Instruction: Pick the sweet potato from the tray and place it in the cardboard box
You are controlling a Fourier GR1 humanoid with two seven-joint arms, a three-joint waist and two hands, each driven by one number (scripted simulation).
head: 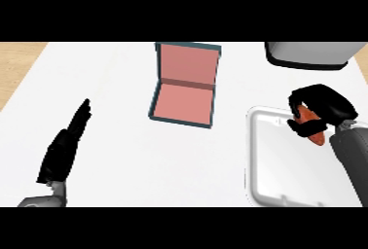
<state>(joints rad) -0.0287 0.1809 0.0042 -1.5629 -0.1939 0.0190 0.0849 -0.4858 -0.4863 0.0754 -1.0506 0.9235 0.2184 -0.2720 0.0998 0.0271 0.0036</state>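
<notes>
1. Orange-red and tapered, the sweet potato (pixel 310 124) sits inside the curled fingers and thumb of the right hand (pixel 321 108), with its pointed end poking out below the hand toward the lower right.
2. That black right hand is closed around the sweet potato and hides most of it; the grey forearm behind it runs down to the view's lower right edge.
3. Hand and sweet potato lie over the upper right part of the white tray (pixel 267 160), near its top rim. Whether the sweet potato touches the tray floor or is lifted off it cannot be told from this view.
4. The tray is a pale rectangle with rounded corners and a raised rim, lying on the right side of the white counter (pixel 137 160).
5. The cardboard box (pixel 185 85) stands open near the middle of the counter's far side, well apart from the tray to its left. It has dark teal walls and a pink inside, and its lid is folded back away from the robot.
6. The left hand (pixel 66 143) shows at the lower left over bare counter, its fingers straight and pointing up and away, holding nothing.
7. A grey appliance with a black base (pixel 309 53) is cut off by the upper right corner.
</notes>
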